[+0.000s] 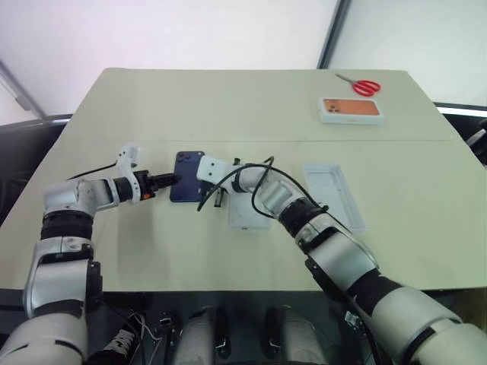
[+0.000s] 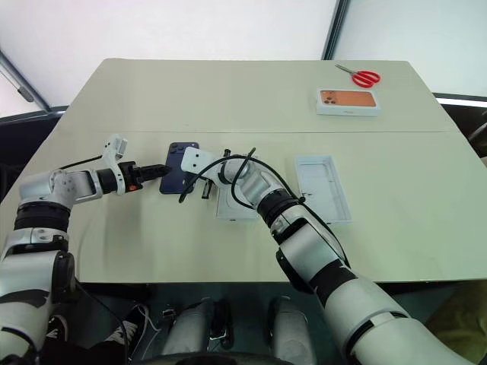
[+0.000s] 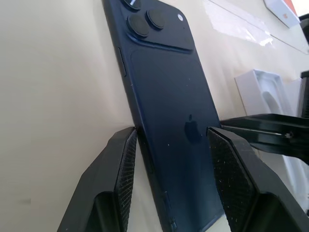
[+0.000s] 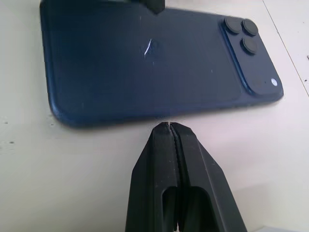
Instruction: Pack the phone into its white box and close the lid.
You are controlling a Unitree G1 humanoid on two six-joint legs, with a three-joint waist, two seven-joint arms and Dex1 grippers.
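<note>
The phone lies back-up on the pale surface, a little left of the middle, with both arms reaching in at it from either side. From above, the left tool meets the phone's left long edge, and the right tool comes at its right long edge, though the right wrist's white housing covers that tip in the overhead views.

The left wrist view shows what the overhead ones cannot: the left tool's two fingers stand apart, one on the surface beside the phone's edge and the other over its back near the logo, so the edge sits between them; whether they pinch it yet I cannot tell. That view also gives the three camera lenses at the phone's far corner.

The right wrist view shows the right tool's fingers pressed tight together, holding nothing, their tip just short of the phone's long edge with a thin strip of surface between. The left tool's fingertip shows across the phone at the opposite edge.

The white box sits just right of the phone, under the right forearm. The lid lies open side up further right. At the far right corner are an orange-printed box and red scissors.
</note>
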